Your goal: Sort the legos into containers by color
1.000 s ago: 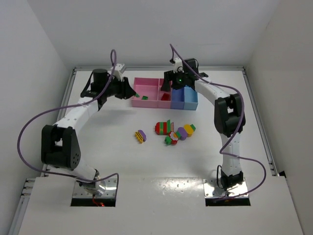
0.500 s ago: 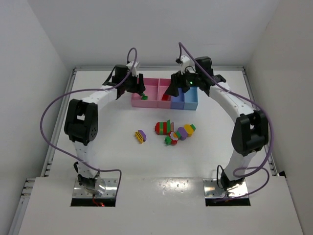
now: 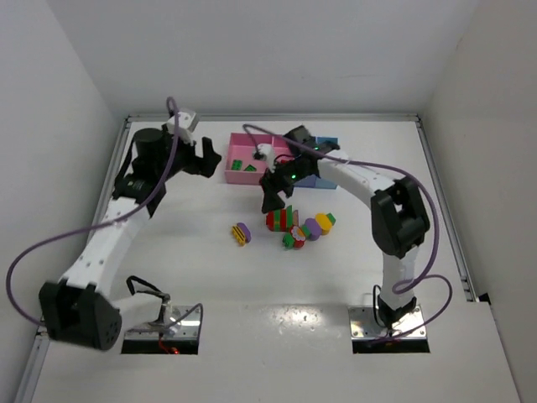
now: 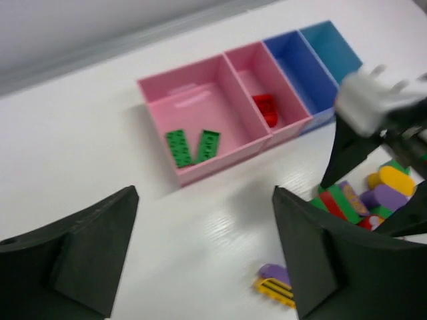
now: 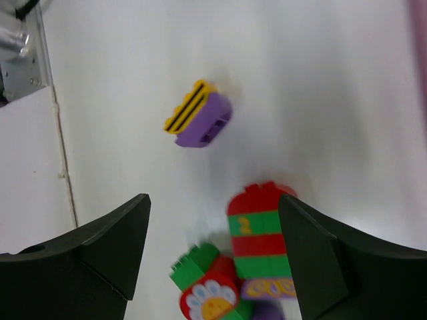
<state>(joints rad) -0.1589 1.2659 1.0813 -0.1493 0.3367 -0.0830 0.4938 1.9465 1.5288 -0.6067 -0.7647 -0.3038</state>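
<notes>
Legos (image 3: 299, 225) lying loose at middle of counter (image 3: 210, 277): one mixed cluster, one purple-yellow brick (image 5: 199, 115) sitting apart, left of it. Four joined containers (image 4: 288, 63) standing in row at far side; wide pink bin (image 4: 190, 100) holding two green plates (image 4: 193, 147), narrow pink bin (image 4: 248, 67) holding red pieces (image 4: 265, 109), count unclear. Left end effector (image 4: 203, 247) hovering near wide pink bin, jaws spread. Right end effector (image 5: 213, 220) hanging over cluster, spread, pinching nothing. White walls (image 3: 252, 50) enclosing white counter.

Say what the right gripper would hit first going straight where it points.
Probably the red-and-green striped stack below the open right gripper, or the table beside it; depth is unclear.
</notes>
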